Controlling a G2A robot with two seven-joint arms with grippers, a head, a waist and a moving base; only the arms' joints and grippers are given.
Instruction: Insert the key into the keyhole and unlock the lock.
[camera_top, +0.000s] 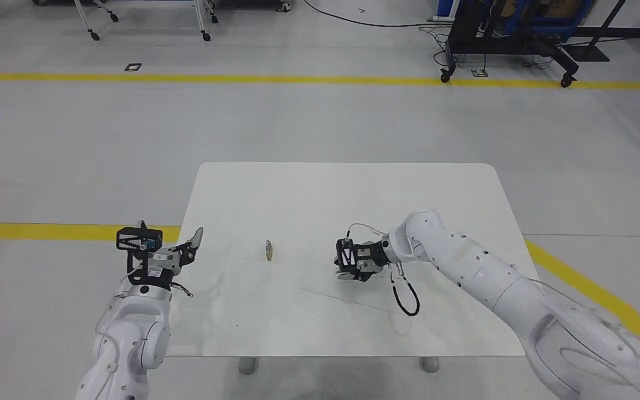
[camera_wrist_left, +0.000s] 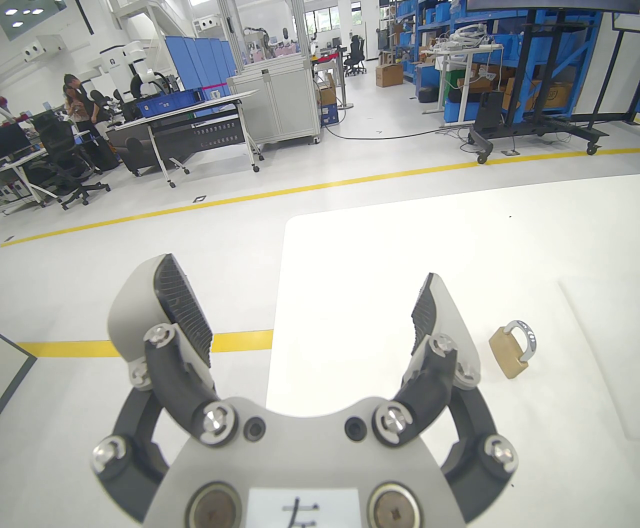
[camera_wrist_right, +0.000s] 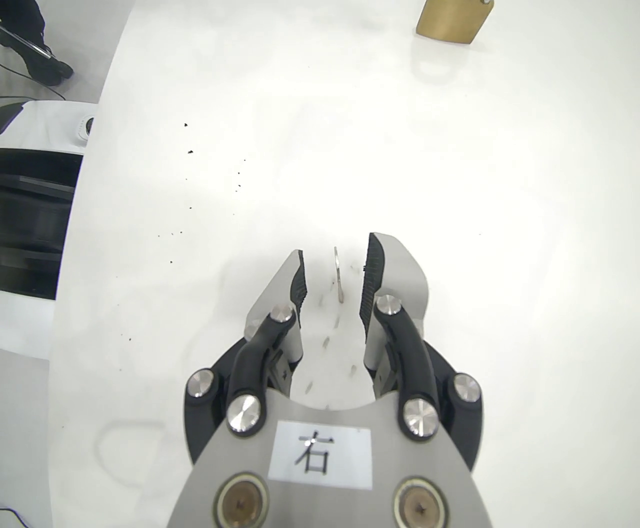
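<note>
Currently the key (camera_wrist_right: 339, 274) sits on the white counter (camera_wrist_right: 450, 175) between the spread fingers of the right tool (camera_wrist_right: 336, 247), touching neither pad. Beyond it, the brass lock (camera_top: 268, 249) rests on the counter. The left tool (camera_wrist_left: 297, 270) hangs spread wide at the counter's left edge, apart from the lock.
</note>
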